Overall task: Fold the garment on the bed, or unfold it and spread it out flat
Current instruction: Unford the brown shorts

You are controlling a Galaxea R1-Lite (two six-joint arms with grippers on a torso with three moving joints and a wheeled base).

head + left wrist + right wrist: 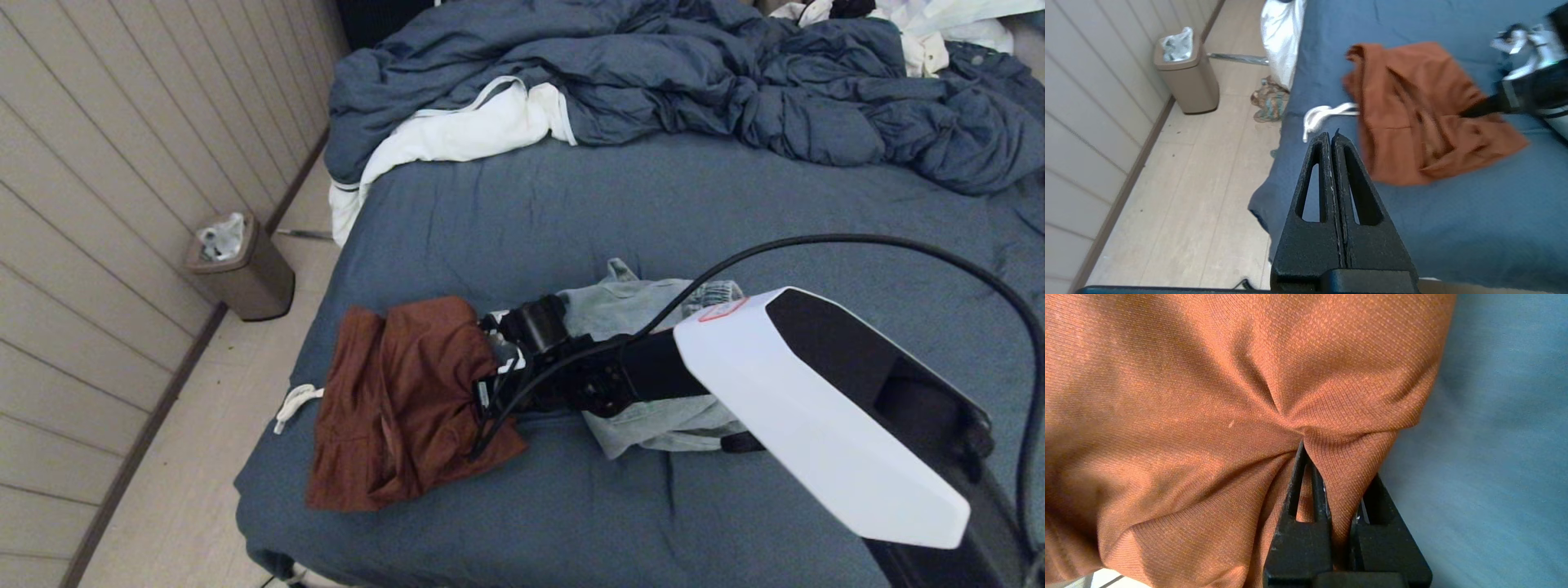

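Right wrist view: the right gripper (1327, 465) is closed on a pinch of the rust-orange garment (1188, 396), with cloth gathered into a tight pucker between its fingers (1298, 539). The fabric fans out from the pinch in radiating creases. Just beside the gripper lies the bare slate-blue sheet of the bed (1502, 437).

In the head view the right gripper (490, 359) meets the garment (400, 400) at the edge nearest the arm. The garment lies bunched and creased near the bed's left front corner. A white drawstring (295, 403) trails from its far side, toward the bed edge. A pale denim garment (653, 367) lies beneath the right arm, behind the gripper.

The left gripper (1332, 141) has its fingers pressed together and holds nothing. It hangs over the bed's edge, apart from the garment (1425, 110).

Beyond the right gripper, across open sheet, a rumpled dark blue duvet (694, 82) with white lining fills the far end of the bed (571, 220). A bin (241, 269) stands on the floor by the wall.

Progress assessment: the work appears to be at an early stage. One grip is secured. The garment is neither flat nor folded. Spreading or folding remains.
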